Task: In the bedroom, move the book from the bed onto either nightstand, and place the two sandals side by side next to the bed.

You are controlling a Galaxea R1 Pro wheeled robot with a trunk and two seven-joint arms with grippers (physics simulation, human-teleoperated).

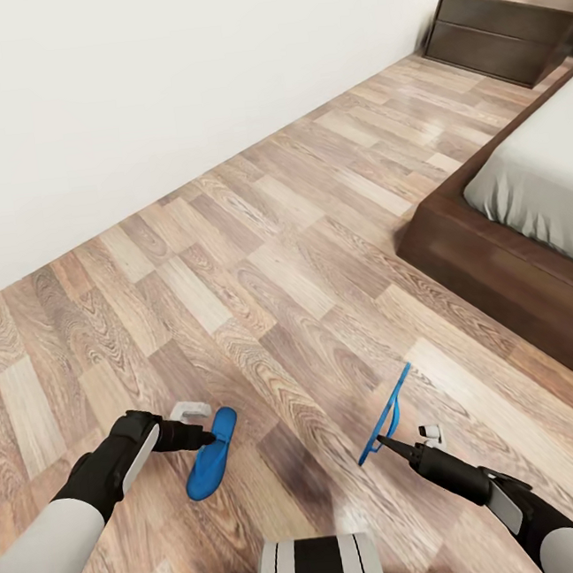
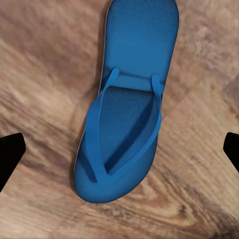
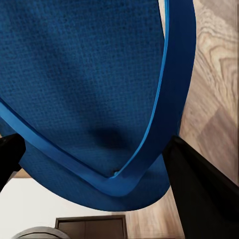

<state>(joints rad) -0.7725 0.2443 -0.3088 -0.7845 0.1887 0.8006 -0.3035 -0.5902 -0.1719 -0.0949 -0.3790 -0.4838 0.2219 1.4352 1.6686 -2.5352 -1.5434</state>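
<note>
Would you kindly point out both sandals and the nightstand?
left sandal (image 1: 210, 455), head view, sole lying flat.
right sandal (image 1: 387, 413), head view, thin raised edge.
nightstand (image 1: 493, 31), head view, drawer front.

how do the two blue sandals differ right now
The left sandal lies flat on the wood floor, strap side up; the right sandal is tipped up on edge, seen almost edge-on from the head camera. The left tool hangs open over the left sandal without gripping it; the right tool is shut on the right sandal's toe end. Both are bright blue, thin-soled flip-flops.

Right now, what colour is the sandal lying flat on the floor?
Bright blue, straps included; the sandal shows best in the left wrist view.
</note>
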